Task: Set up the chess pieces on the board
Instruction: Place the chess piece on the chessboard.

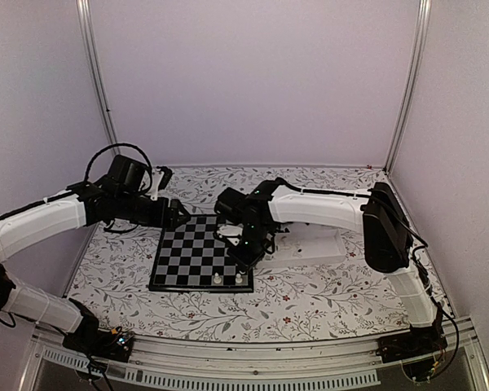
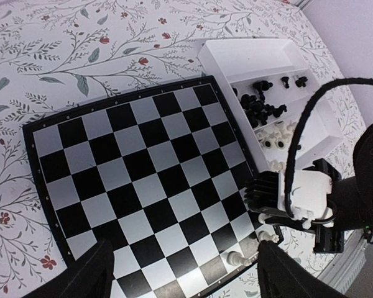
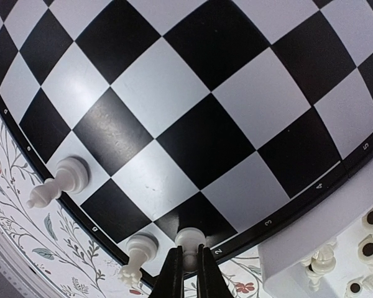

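Note:
The board point(image 1: 197, 257) lies between my arms and fills the left wrist view point(image 2: 143, 167) and the right wrist view point(image 3: 168, 81). My right gripper point(image 3: 188, 264) is shut on a white pawn point(image 3: 190, 239), whose base is at a black square by the board's near right edge; I cannot tell whether it touches. Two white pieces point(image 3: 59, 183) point(image 3: 137, 253) stand on the edge row beside it, and both show in the top view point(image 1: 218, 279) point(image 1: 238, 278). My left gripper point(image 2: 186, 279) is open and empty, high above the board's far left corner point(image 1: 182, 216).
The white two-compartment tray point(image 1: 314, 248) sits right of the board. In the left wrist view its rim point(image 2: 248, 46) encloses several black pieces point(image 2: 261, 102) and white pieces point(image 2: 276, 139). The right wrist view shows its wall point(image 3: 311, 233). A floral cloth point(image 1: 310, 301) covers the table.

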`<action>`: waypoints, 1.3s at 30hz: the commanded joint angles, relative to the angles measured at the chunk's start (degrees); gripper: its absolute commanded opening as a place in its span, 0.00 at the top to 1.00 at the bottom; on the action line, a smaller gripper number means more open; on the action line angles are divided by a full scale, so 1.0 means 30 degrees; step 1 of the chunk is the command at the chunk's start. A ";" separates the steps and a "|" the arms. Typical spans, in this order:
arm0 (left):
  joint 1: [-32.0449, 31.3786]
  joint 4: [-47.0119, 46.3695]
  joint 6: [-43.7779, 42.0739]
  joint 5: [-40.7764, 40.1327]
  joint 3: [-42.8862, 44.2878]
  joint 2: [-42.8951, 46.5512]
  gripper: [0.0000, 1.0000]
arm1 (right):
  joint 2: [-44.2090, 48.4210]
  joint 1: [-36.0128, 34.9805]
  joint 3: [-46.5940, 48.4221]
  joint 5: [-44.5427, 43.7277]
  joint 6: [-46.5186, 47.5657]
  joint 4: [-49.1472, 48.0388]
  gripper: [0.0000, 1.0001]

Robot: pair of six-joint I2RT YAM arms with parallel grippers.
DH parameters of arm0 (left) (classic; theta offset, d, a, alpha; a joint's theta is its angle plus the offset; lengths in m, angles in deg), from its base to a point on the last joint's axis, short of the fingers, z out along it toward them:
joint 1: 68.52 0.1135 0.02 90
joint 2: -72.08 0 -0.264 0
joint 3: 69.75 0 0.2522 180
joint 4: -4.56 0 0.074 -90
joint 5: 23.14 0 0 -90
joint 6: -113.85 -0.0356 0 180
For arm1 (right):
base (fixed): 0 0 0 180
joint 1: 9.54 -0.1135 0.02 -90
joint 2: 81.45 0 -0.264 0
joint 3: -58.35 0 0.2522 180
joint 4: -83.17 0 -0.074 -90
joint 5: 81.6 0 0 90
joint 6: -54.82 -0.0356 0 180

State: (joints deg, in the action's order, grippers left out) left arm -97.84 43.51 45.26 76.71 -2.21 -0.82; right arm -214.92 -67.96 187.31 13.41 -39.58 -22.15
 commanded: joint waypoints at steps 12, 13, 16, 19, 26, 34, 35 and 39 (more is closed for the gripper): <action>0.0220 0.0072 0.0250 0.0028 -0.0235 0.0485 0.19 | -0.0955 0.0428 0.0777 0.0320 0.0033 0.0349 0.93; 0.0223 0.0070 0.0225 0.0028 -0.0206 0.0483 0.19 | -0.0998 0.0421 0.0812 0.0346 0.0033 0.0339 0.93; 0.0215 0.0099 0.0164 0.0014 -0.0121 0.0465 0.19 | -0.1123 0.0427 0.0930 0.0404 0.0033 0.0292 0.92; 0.0226 0.0159 0.0086 -0.0037 -0.0114 0.0428 0.19 | -0.1198 0.0425 0.0976 0.0466 0.0027 0.0288 0.90; 0.0252 0.0129 0.0041 -0.0088 -0.0057 0.0315 0.18 | -0.0818 0.0443 0.1023 0.0521 -0.0041 0.0343 0.74; 0.0298 -0.0080 0.0723 0.0097 0.0104 0.0141 0.19 | 0.1325 0.1430 0.1003 -0.0062 -0.0942 0.0294 0.65; 0.0309 -0.0124 0.0782 0.0176 0.0155 0.0070 0.19 | 0.1627 0.1579 0.0928 0.0377 -0.0892 0.0174 0.65; 0.0299 -0.0049 0.0854 0.0391 0.0634 -0.0566 0.19 | 0.2606 0.1919 0.0103 0.0794 -0.0169 -0.0254 0.64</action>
State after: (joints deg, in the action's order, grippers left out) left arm -97.58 43.64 47.05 76.91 -2.48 -0.78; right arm -213.09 -63.94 189.10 14.29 -41.14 -21.58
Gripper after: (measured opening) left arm 0.815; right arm 0.358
